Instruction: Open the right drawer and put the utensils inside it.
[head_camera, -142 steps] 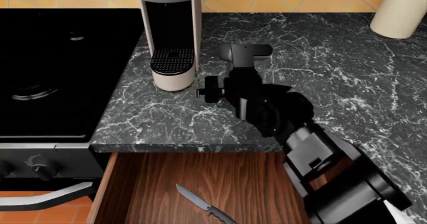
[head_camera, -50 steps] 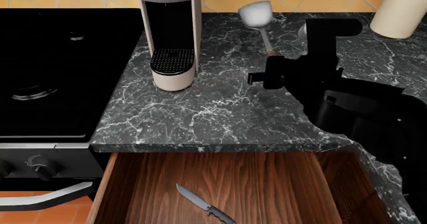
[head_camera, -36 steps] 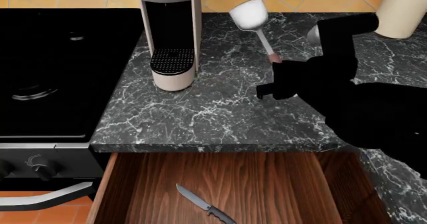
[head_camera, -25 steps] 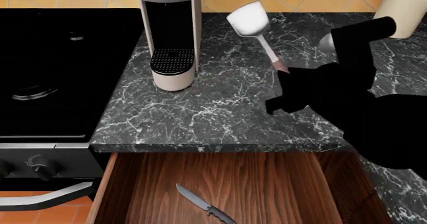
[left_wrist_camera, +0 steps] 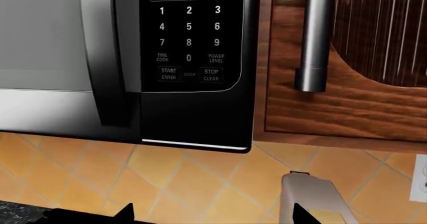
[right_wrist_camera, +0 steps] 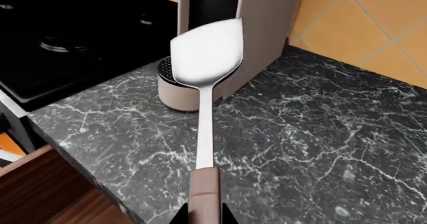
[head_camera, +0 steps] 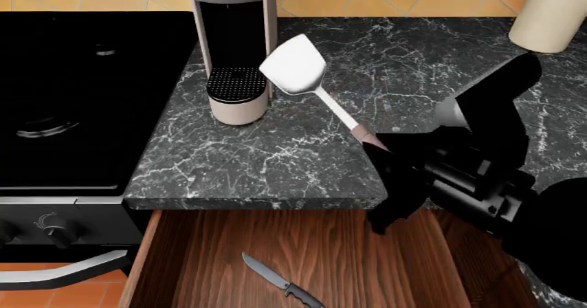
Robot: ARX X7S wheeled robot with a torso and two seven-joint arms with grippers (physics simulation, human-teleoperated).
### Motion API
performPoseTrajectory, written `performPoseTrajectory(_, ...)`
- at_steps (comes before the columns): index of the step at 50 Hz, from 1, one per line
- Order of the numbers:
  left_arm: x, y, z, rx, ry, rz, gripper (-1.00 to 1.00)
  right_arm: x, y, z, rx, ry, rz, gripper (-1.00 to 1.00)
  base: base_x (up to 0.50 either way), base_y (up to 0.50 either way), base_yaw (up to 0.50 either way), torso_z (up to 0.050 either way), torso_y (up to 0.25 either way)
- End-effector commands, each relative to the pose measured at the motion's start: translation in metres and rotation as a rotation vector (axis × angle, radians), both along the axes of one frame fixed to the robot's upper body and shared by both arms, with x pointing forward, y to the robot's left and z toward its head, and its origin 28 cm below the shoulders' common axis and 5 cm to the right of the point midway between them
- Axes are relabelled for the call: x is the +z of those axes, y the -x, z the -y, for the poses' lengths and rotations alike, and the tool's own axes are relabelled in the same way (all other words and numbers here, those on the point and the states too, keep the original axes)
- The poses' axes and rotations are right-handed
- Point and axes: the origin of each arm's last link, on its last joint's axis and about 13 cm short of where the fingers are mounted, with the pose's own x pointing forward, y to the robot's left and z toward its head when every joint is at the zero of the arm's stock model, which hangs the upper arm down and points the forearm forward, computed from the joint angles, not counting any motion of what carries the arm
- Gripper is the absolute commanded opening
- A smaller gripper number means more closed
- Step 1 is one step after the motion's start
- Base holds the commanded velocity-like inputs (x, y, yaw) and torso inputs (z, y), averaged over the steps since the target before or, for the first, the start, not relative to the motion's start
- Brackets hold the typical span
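**Right gripper holds the spatula above the counter's front edge**

The right gripper point(head_camera: 383, 150) is clamped on the spatula point(head_camera: 307, 78), gripping the reddish-brown end of its handle, as the right wrist view shows with the handle running down between the two fingertips point(right_wrist_camera: 181, 216). The pale, flat head of the spatula points away from the gripper, up and toward the coffee machine point(head_camera: 234, 40), and it is lifted clear of the counter point(head_camera: 275, 157). In the head view the head overlaps the machine's right side and hangs just beside its round drip tray. The black right arm comes in from the lower right and crosses the front edge of the dark marbled counter.

Below that edge the drawer point(head_camera: 330, 253) stands pulled out, its reddish-brown wood floor showing. The knife point(head_camera: 280, 279) lies inside it near the left front, silver blade pointing back toward the counter and dark grey handle toward the viewer. The spatula is not in the drawer; it is above the counter, behind the drawer's opening.

To the left of the counter sits the black stove point(head_camera: 82, 95) with its knobs and pale front handle. A pale cylinder point(head_camera: 550, 12) stands at the counter's back right corner.

The left gripper is open: the left wrist view shows its two black fingertips wide apart, a microwave point(left_wrist_camera: 133, 59), a wooden cabinet door point(left_wrist_camera: 360, 64) with a metal handle, orange wall tiles, and the top of the coffee machine.
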Motion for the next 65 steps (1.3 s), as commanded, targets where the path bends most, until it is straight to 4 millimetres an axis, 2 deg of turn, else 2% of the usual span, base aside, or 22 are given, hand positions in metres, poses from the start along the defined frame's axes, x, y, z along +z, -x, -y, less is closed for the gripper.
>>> performPoseTrajectory(1,-0.001,0.0,0.001,-0.002,-0.004,-0.002,1.0,-0.002,0.007,0.004,0.062,0.017,-0.007,-1.0,0.0,0.0,0.0,0.0,0.0)
performPoseTrajectory(7,0.0,0.0,0.001,-0.002,-0.003,-0.003,1.0,-0.006,0.007,0.003,0.095,0.029,-0.023,-1.0,0.0,0.0,0.0,0.0,0.0)
performPoseTrajectory(17,0.0,0.001,0.001,0.0,-0.002,-0.002,1.0,-0.013,0.007,0.002,0.236,0.144,-0.059,-1.0,0.0,0.0,0.0,0.0,0.0)
performPoseTrajectory(24,0.0,0.0,0.001,0.0,-0.002,-0.006,1.0,-0.012,0.002,0.013,0.348,0.196,-0.07,-1.0,0.0,0.0,0.0,0.0,0.0)
performPoseTrajectory(36,-0.001,0.0,0.001,-0.008,0.002,-0.012,1.0,-0.011,0.009,0.02,0.539,0.278,-0.091,-1.0,0.0,0.0,0.0,0.0,0.0)
performPoseTrajectory(43,-0.001,0.0,0.002,-0.008,0.001,-0.013,1.0,-0.019,0.014,0.023,0.63,0.326,-0.153,-1.0,0.0,0.0,0.0,0.0,0.0)
performPoseTrajectory(65,-0.002,-0.001,0.002,-0.008,0.001,-0.013,1.0,-0.027,0.014,0.028,0.65,0.369,-0.214,-1.0,0.0,0.0,0.0,0.0,0.0)
